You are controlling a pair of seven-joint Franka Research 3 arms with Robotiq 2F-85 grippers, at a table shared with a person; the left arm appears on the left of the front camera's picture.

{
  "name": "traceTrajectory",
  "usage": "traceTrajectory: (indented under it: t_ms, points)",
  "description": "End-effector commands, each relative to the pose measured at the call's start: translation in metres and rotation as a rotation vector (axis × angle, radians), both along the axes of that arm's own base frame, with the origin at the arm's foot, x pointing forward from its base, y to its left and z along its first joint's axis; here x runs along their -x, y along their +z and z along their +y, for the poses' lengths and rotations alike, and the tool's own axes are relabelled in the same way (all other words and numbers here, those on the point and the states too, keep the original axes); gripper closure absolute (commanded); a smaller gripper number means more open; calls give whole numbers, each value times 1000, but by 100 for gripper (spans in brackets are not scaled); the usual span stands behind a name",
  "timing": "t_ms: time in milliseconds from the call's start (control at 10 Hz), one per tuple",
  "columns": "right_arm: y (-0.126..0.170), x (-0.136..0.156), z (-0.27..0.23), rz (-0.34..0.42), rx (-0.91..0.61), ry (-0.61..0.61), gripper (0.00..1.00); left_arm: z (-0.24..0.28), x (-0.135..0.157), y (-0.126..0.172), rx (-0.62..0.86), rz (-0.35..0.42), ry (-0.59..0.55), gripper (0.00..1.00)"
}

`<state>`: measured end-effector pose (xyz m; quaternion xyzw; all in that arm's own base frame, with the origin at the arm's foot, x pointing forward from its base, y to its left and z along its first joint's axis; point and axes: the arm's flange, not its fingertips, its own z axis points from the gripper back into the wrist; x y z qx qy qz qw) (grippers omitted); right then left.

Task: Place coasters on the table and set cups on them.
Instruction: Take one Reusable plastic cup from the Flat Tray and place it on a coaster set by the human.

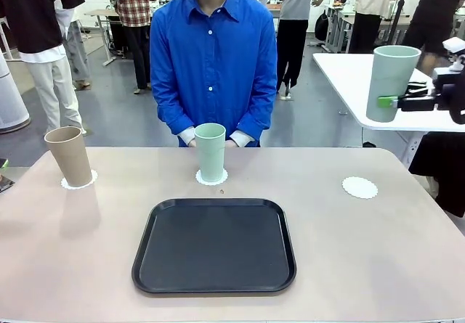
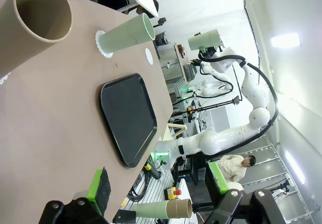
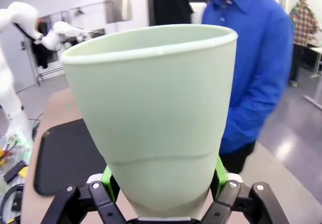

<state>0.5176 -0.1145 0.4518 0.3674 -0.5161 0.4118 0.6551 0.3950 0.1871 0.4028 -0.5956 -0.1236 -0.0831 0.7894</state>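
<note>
right hand (image 1: 389,101): clamped on the lower body of a mint cup (image 1: 391,83), held upright in the air off the desk's right end, above desk level. Right wrist view: green pads (image 3: 106,177) pressed on both sides of that cup's base, cup (image 3: 151,113) wide end up.
left hand (image 2: 158,194): fingers spread wide apart, nothing between them; green pads (image 2: 94,184) visible at bottom of left wrist view, well above desk level.
desk (image 1: 363,250): beige top, person in blue shirt (image 1: 213,62) standing at far side, hands down behind the middle cup.
tan cup (image 1: 69,156): upright on a coaster (image 1: 78,184) at far left of desk; coaster rim shows around base. In left wrist view its open mouth (image 2: 40,12) is close to the camera.
middle mint cup (image 1: 211,152): upright on a coaster (image 1: 211,179) at far centre of desk, just in front of the person.
bare coaster (image 1: 360,187): lies flat on right side of desk, nothing on it; held mint cup is up and to the right of it, well apart.
tray (image 1: 214,245): black, rounded corners, centre of desk near the robot's edge, nothing on it; just nearside of the middle mint cup.
small speck (image 1: 222,192): on desk between middle coaster and tray, can't tell what.
</note>
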Motion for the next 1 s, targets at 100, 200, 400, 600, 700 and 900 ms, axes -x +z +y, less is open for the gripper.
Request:
traceTrajectory:
  t_ms: [100, 200, 400, 600, 700, 900]
  points:
    - [12, -11, -27, -10, -16, -117, 17, 0, 1, 3, 7, -6, -5, 0]
    - [11, -11, -30, -7, -8, -128, 17, 0, 1, 3, 7, -6, -5, 0]
    - [9, -11, -27, -2, 1, -129, 17, 0, 1, 3, 7, -6, -5, 0]
    - [8, -7, -38, -19, 18, -110, 17, 0, 1, 3, 7, -6, -5, 0]
    - [8, -7, -38, -19, 18, -110, 17, 0, 1, 3, 7, -6, -5, 0]
    - [8, -7, -38, -19, 18, -110, 17, 0, 1, 3, 7, -6, -5, 0]
